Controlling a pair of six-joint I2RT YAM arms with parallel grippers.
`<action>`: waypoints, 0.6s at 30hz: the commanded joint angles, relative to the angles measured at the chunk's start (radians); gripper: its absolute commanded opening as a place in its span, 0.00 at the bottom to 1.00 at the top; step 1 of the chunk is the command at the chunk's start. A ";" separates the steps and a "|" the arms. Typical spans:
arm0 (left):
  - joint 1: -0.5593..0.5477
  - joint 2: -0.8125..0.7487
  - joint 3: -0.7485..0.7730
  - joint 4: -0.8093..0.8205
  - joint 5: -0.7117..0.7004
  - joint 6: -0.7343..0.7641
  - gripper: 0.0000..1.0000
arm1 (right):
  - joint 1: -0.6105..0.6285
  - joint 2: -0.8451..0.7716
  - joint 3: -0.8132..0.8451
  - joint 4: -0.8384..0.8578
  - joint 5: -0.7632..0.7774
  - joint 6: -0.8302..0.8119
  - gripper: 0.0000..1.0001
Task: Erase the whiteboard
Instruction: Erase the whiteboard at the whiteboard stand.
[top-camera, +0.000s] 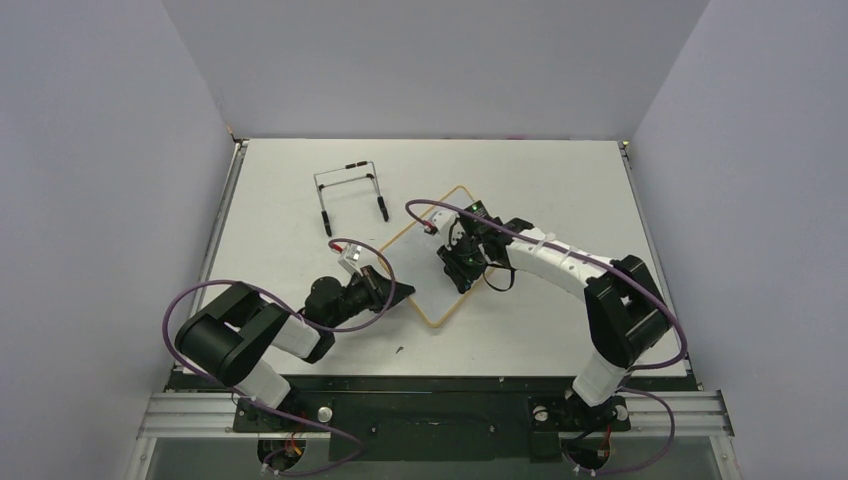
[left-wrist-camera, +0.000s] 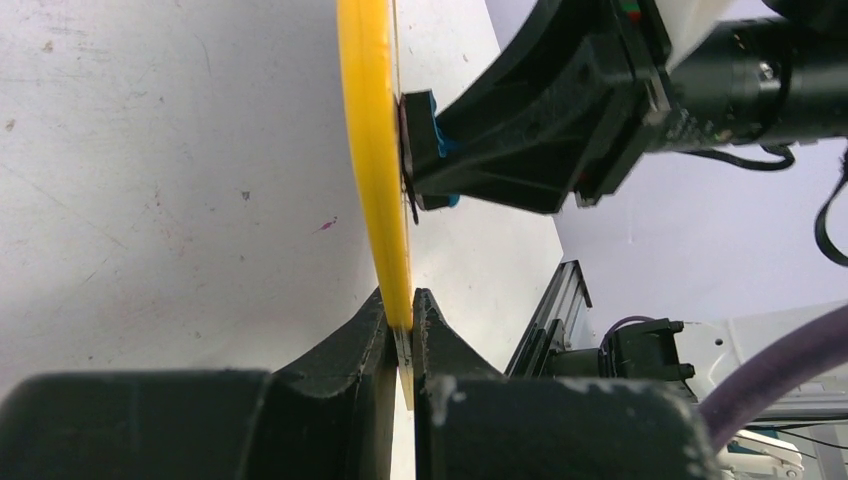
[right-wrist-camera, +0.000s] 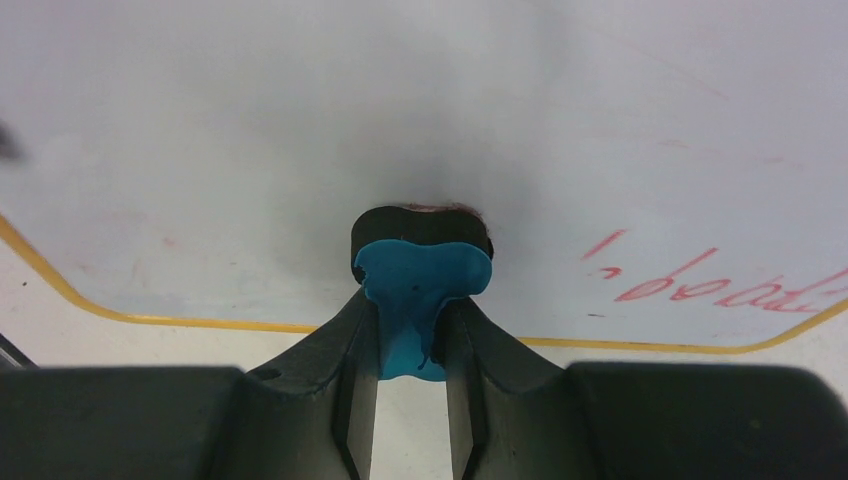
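Note:
The whiteboard (top-camera: 424, 256) is held skewed above the table, white with a yellow frame (left-wrist-camera: 378, 150). My left gripper (top-camera: 400, 292) is shut on the frame's near-left edge; in the left wrist view both fingers (left-wrist-camera: 400, 306) pinch the thin rim. My right gripper (top-camera: 465, 266) is shut on a small blue eraser (right-wrist-camera: 421, 276), whose dark felt end presses on the board face (right-wrist-camera: 300, 120). Red handwriting (right-wrist-camera: 700, 281) sits to the right of the eraser, near the board's edge. The eraser (left-wrist-camera: 441, 131) also shows against the board in the left wrist view.
A grey wire easel stand (top-camera: 350, 196) sits at the back left of the table. Grey walls close in the table on three sides. A small dark speck (top-camera: 398, 350) lies on the table near the front edge.

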 joint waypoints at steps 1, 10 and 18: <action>-0.049 -0.043 0.070 0.110 0.125 0.018 0.00 | -0.107 0.048 0.012 0.106 0.030 0.064 0.00; -0.058 -0.061 0.084 0.072 0.127 0.031 0.00 | -0.053 0.047 0.018 0.067 -0.071 0.032 0.00; -0.066 -0.071 0.085 0.049 0.123 0.045 0.00 | -0.093 0.054 0.087 0.108 -0.004 0.098 0.00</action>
